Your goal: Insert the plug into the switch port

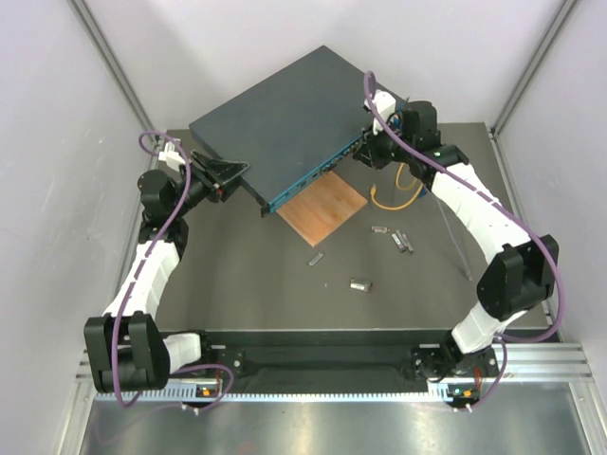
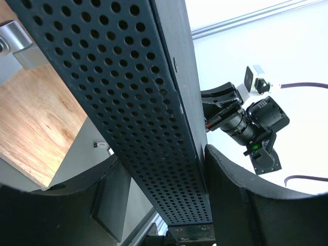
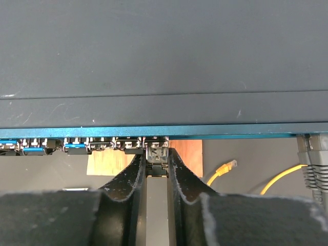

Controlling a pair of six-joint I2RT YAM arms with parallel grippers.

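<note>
The switch [image 1: 280,118] is a large dark box held up at an angle above the back of the table, its teal front face [image 1: 318,175] turned toward me. My left gripper [image 1: 228,175] clamps its left corner. In the left wrist view the perforated side [image 2: 133,102] runs between the fingers [image 2: 233,200]. My right gripper [image 1: 372,144] is at the right end of the front face, shut on the plug [image 3: 156,158]. The plug's small metal front end sits in the mouth of a socket in the row of sockets [image 3: 102,145], under the teal edge [image 3: 215,130].
A thin wooden square [image 1: 324,209] lies under the switch's front corner. A yellow cable [image 1: 398,194] curls to its right. Several small metal modules [image 1: 398,237] are scattered on the grey mat, one nearer me [image 1: 358,282]. White walls close in on both sides.
</note>
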